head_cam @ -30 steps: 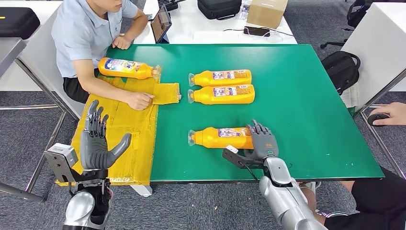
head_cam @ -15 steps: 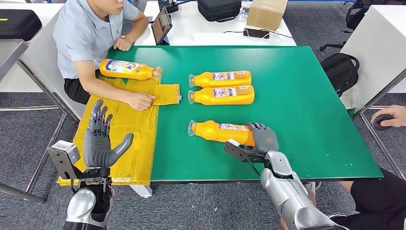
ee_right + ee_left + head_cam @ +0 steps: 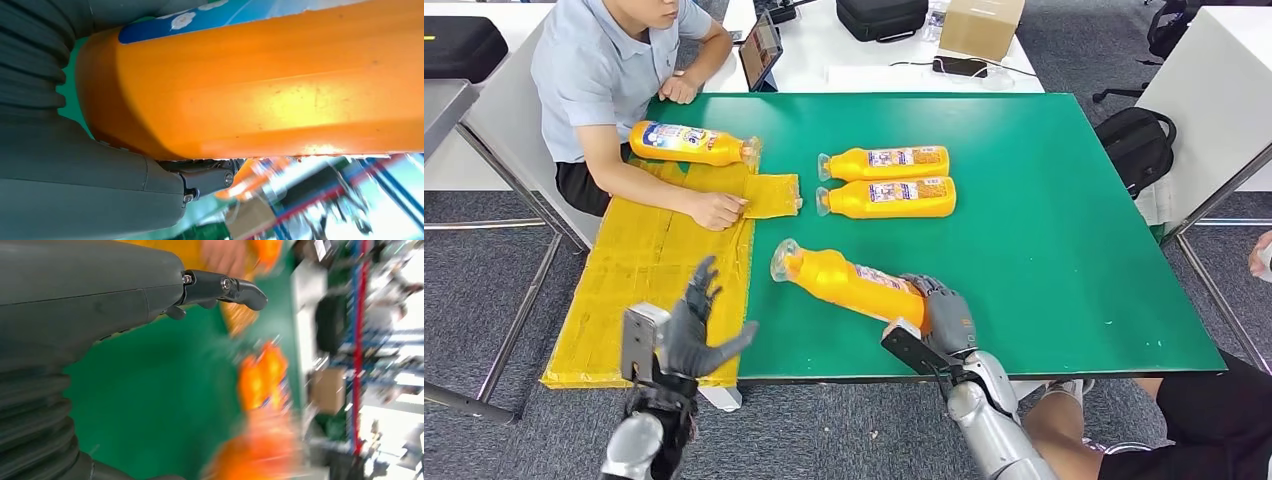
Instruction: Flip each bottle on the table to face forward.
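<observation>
While your right hand (image 3: 944, 318) grips the base end of the near orange bottle (image 3: 849, 281), that bottle is tilted, its capped neck raised and pointing away to the left over the green table (image 3: 1064, 240), so you are mid-flip on this one. Your left hand (image 3: 696, 330) hovers with fingers spread and nothing in it, off the table's near left edge. Beyond, two orange bottles (image 3: 886, 180) lie side by side with labels up and look still to be done. A fourth bottle (image 3: 692, 144) lies beside the seated person (image 3: 604, 70), probably already done.
</observation>
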`<state>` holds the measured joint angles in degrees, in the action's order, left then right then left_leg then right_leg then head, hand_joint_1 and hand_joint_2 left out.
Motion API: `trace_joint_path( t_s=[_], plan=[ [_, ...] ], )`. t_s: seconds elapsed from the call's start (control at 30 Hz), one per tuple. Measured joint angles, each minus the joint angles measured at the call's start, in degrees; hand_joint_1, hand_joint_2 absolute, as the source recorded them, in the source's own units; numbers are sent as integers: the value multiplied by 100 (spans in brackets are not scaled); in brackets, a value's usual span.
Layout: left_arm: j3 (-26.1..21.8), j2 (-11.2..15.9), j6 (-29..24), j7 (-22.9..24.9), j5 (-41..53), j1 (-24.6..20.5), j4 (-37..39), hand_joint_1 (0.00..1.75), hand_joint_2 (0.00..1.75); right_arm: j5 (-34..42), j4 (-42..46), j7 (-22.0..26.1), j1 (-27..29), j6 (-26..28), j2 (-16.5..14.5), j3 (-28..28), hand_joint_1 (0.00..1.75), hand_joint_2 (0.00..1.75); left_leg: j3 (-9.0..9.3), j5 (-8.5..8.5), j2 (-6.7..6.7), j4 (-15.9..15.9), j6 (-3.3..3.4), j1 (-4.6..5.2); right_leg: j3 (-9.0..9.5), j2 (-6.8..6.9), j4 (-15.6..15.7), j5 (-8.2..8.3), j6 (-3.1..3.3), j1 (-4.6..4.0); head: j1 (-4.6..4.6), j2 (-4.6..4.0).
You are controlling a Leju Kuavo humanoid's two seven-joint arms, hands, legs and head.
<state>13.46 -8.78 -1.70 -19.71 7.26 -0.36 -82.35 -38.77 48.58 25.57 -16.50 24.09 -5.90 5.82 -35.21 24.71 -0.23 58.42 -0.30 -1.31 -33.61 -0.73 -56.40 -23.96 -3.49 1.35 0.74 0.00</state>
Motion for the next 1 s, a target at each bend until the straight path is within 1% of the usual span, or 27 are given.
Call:
trace_joint_path(
  t_s=[0.1, 0.13, 0.23, 0.3, 0.4, 0.5, 0.6, 0.73, 0.83, 1.0],
  plan=[
    [240, -41, -262, -104, 436, 184, 118, 0, 175, 263, 590, 136, 254, 255, -106, 52, 175, 175, -17, 1, -5, 0, 0, 1, -14, 3, 1, -1, -1, 1, 1, 0],
    [323, -50, -332, -128, 560, 235, 151, 0, 175, 342, 773, 172, 331, 310, -139, 73, 169, 175, -22, 1, -6, 0, 1, 1, -18, 3, 1, -1, -1, 1, 0, 0],
    [560, -67, -384, -287, 662, 355, 211, 0, 175, 486, 1192, 188, 498, 320, -212, 164, 168, 175, -33, 1, -5, 0, 1, 1, -30, 3, 1, -2, -1, 0, 0, 0],
    [699, -70, -422, -471, 723, 401, 214, 0, 175, 488, 1290, 152, 541, 217, -239, 259, 175, 175, -35, 2, -5, 0, 1, 0, -32, 3, 1, -2, -1, 0, 1, 0],
    [824, -71, -438, -726, 748, 417, 181, 0, 175, 461, 1270, 172, 567, 57, -305, 433, 175, 175, -35, 1, -5, 0, 0, -1, -32, 2, 1, -2, -1, -1, 1, 0],
    [869, -98, -378, -845, 604, 415, 95, 0, 175, 387, 1160, 260, 578, -25, -416, 653, 175, 175, -34, -1, -4, 0, -1, -3, -32, 3, 0, -2, -1, -2, 0, 0],
    [874, -173, -208, -880, 265, 406, -8, 0, 175, 269, 1005, 335, 597, -40, -524, 916, 175, 175, -35, -1, -4, 0, -2, -3, -32, 3, -1, -2, -1, -2, 2, 0],
    [832, -308, 152, -715, -459, 371, -106, 0, 175, 155, 772, 451, 630, 16, -669, 1278, 175, 175, -35, -1, -5, 0, -1, -3, -33, 3, -1, -2, -1, -1, 1, 0],
    [807, -348, 308, -617, -686, 323, -128, 0, 175, 205, 588, 597, 623, 134, -745, 1426, 175, 175, -36, -1, -5, 0, -1, -2, -33, 3, 0, -2, -1, -1, 1, 0],
    [846, -355, 967, -369, -1325, 213, -102, 0, 175, 364, 85, 969, 456, 404, -875, 1620, 175, 175, -35, -1, -3, 0, -2, -3, -36, 2, 0, -2, 0, -1, 1, 0]
  ],
)
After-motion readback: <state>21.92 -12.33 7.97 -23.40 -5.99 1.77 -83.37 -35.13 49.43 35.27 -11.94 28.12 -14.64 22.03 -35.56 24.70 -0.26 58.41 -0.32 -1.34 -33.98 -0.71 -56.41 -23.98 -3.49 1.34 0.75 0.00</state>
